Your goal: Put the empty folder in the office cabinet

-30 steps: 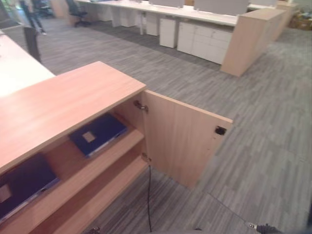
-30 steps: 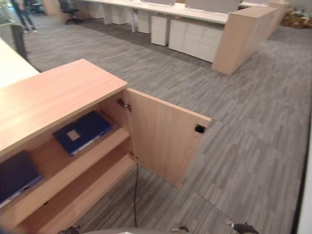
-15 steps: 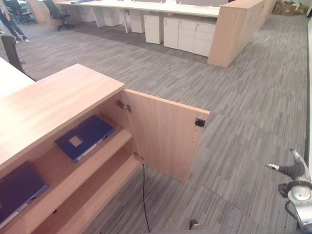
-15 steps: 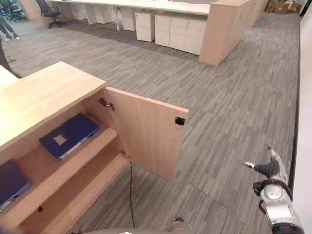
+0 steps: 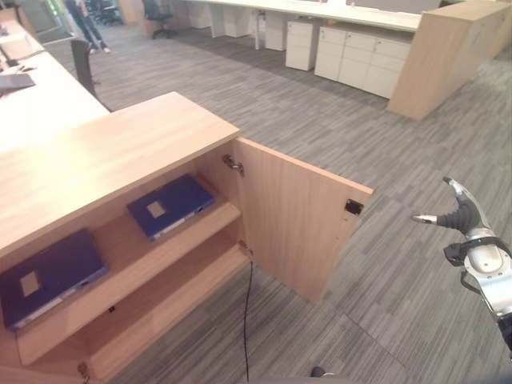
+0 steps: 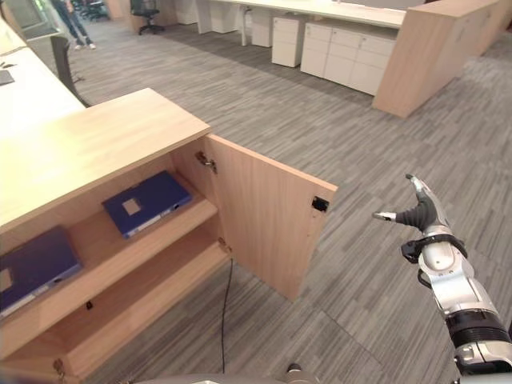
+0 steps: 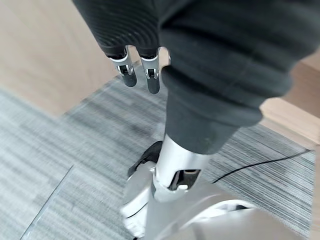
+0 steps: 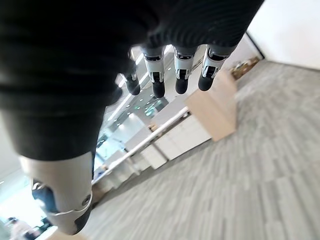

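Note:
A low wooden cabinet (image 5: 104, 152) stands on my left with its door (image 5: 300, 224) swung wide open. On its upper shelf lie two flat blue folders, one near the hinge (image 5: 170, 206) and one farther left (image 5: 48, 276). The lower shelf (image 5: 168, 300) is bare. My right hand (image 6: 424, 220) is raised in the air to the right of the door, well apart from it, open and holding nothing. In the left wrist view my left hand (image 7: 150, 75) hangs low over the carpet beside the cabinet, fingers straight, empty.
Grey striped carpet (image 5: 336, 136) spreads around the cabinet. White desks with drawer units (image 5: 360, 60) and a tall wooden cabinet (image 5: 448, 56) line the back. A white desk (image 5: 40, 104) with a dark chair (image 5: 80, 64) is at far left. A person (image 5: 84, 20) stands far off.
The camera has swung, so the whole scene has shifted. My right hand has come up into view at the right and has risen higher. The folders lie as before.

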{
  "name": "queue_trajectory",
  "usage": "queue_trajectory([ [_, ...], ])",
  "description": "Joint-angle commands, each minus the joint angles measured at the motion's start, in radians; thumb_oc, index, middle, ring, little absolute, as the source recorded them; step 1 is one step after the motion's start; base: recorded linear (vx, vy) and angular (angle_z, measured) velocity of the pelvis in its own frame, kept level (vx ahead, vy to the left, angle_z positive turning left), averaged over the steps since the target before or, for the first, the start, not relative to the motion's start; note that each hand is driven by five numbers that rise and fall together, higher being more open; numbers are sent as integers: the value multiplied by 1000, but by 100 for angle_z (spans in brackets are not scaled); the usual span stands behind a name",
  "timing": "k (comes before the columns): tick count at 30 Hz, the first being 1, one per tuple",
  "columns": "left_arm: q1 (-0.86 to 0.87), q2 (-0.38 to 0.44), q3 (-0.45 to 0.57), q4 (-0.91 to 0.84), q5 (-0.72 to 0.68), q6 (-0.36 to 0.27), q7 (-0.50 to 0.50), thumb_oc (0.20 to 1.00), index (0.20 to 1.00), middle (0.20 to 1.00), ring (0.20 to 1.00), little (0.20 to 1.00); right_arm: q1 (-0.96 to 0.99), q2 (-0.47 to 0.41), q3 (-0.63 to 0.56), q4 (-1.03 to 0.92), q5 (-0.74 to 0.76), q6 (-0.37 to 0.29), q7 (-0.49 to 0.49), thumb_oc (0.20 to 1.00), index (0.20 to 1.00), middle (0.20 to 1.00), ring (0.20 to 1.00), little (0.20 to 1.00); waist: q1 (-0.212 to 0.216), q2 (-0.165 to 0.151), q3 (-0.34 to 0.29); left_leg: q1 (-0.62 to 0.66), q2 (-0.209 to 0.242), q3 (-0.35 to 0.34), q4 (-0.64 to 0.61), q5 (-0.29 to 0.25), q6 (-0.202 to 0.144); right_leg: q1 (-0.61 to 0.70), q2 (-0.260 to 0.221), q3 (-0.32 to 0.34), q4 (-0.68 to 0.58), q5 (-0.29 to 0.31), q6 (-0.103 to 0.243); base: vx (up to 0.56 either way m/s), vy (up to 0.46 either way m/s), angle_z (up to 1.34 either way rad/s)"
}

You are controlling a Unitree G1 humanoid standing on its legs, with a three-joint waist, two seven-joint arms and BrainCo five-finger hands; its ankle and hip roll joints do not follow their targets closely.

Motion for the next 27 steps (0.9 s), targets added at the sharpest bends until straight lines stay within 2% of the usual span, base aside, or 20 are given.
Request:
queue_trajectory([
  [1, -13, 65, 7, 26, -21, -5, 9, 1000, 1000, 1000, 1000, 1000, -47, 6, 1, 4, 116, -57, 35, 1000, 1000, 1000, 1000, 1000, 9, -80, -8, 6, -3, 7, -37, 84, -192, 132, 81, -42, -146, -145, -31, -14, -21, 21],
  [5, -8, 66, 5, 26, -18, -6, 5, 1000, 1000, 1000, 1000, 1000, -52, 10, 18, 4, 147, -62, 61, 1000, 1000, 1000, 1000, 1000, 14, -76, -7, -2, -3, 5, -44, 101, -197, 137, 83, -52, -150, -148, -34, -10, -13, 13],
  [8, 4, 63, -9, 25, -17, -8, -6, 1000, 1000, 1000, 1000, 1000, -88, 29, 94, 72, 189, -54, 112, 1000, 1000, 1000, 1000, 1000, 33, -69, -6, -9, -5, 3, -57, 123, -203, 151, 87, -77, -159, -152, -39, -12, -19, 17],
  [21, 9, 47, -41, 26, -20, -7, -22, 1000, 1000, 1000, 1000, 1000, -157, 107, 236, 308, 218, -5, 199, 1000, 1000, 1000, 1000, 1000, 52, -58, -5, -16, -13, 11, -55, 125, -202, 167, 84, -109, -163, -162, -44, -13, 3, 18],
  [27, 11, 50, -49, 20, -13, -8, -30, 1000, 1000, 1000, 1000, 1000, -167, 175, 311, 285, 254, 3, 246, 1000, 1000, 1000, 1000, 1000, 60, -53, -7, -15, -13, 9, -63, 131, -204, 169, 87, -108, -164, -164, -46, -5, 3, 1],
])
